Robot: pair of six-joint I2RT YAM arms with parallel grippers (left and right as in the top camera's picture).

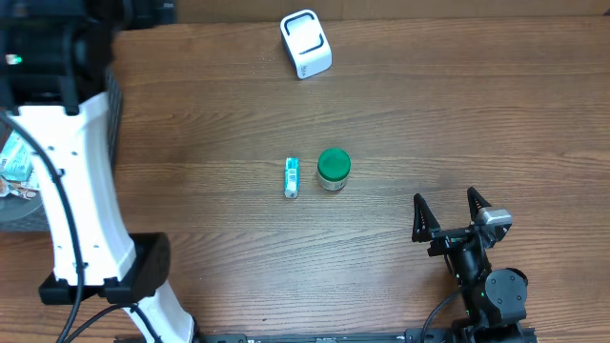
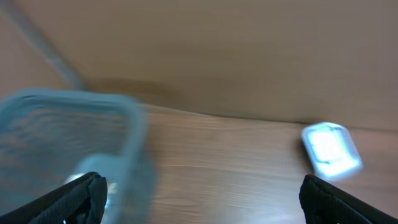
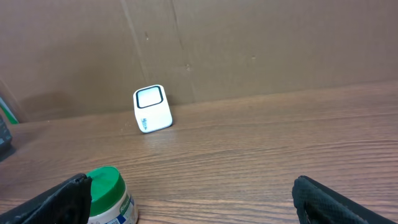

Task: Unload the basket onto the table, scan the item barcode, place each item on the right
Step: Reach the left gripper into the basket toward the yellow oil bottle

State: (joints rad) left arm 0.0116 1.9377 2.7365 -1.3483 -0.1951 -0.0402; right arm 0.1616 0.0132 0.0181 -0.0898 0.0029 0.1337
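A white barcode scanner [image 1: 305, 44] stands at the back of the table, also in the right wrist view [image 3: 152, 109] and, blurred, in the left wrist view [image 2: 331, 149]. Mid-table sit a jar with a green lid [image 1: 334, 169] and a small blue-and-white tube [image 1: 292, 177] lying just left of it. My right gripper [image 1: 448, 211] rests near the front right, open and empty; the jar [image 3: 109, 196] is by its left finger. My left gripper [image 2: 202, 199] is open and empty, high at the far left, near a grey bin [image 2: 68, 143].
A bin [image 1: 14, 181] holding packaged goods sits at the table's left edge, partly behind the white left arm [image 1: 81, 191]. A brown cardboard wall [image 3: 249, 43] backs the table behind the scanner.
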